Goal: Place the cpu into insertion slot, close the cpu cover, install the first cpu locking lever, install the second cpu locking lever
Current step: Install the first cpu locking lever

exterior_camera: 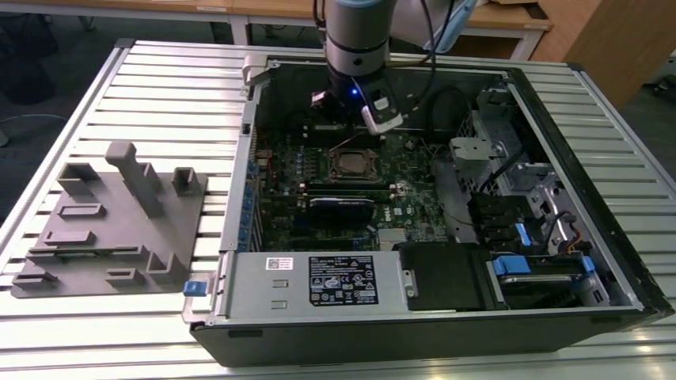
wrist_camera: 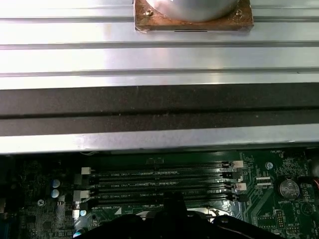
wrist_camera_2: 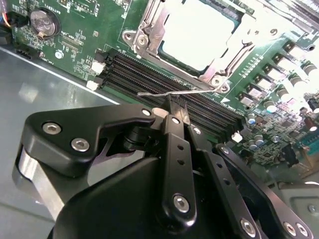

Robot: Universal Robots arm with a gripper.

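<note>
Room above the insertion slot (exterior_camera: 336, 165) lies open; drive cage (exterior_camera: 518, 198) and cables (exterior_camera: 449, 103) crowd the exterior view's right.

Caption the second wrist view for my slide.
Gripper shut on nothing next to a thin wire locking lever beside the memory slots, cpu cover lying flat over the seated cpu.

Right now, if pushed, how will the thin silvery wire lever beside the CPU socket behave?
The thin silvery wire lever is long and slender, so it probably flexes springily rather than staying stiff. Its smooth bare metal may slide off the narrow black gripper.
</note>
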